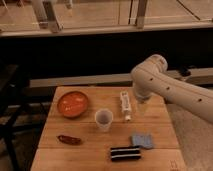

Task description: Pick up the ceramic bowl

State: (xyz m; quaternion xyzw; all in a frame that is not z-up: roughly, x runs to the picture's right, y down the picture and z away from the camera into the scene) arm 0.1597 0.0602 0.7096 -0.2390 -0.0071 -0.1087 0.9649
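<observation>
**Gripper hangs on the far side of the cup from the bowl**

My gripper [142, 103] hangs below the bent white arm [165, 85], above the wooden table [87, 155], up and to the right of the white cup [103, 119] as the camera sees it. I cannot tell whether it is open or closed.

A white tube [126, 105] lies between the cup and the gripper. The ceramic bowl [73, 104] sits up and to the left of the cup, near it but not touching.

So the bowl lies well apart from the gripper, to the left, past both tube and cup. I have only this one arm.

The bowl stands upright, mouth facing up. Being round, it has no long axis, so I judge any point on the rim would serve for a grasp.
</observation>
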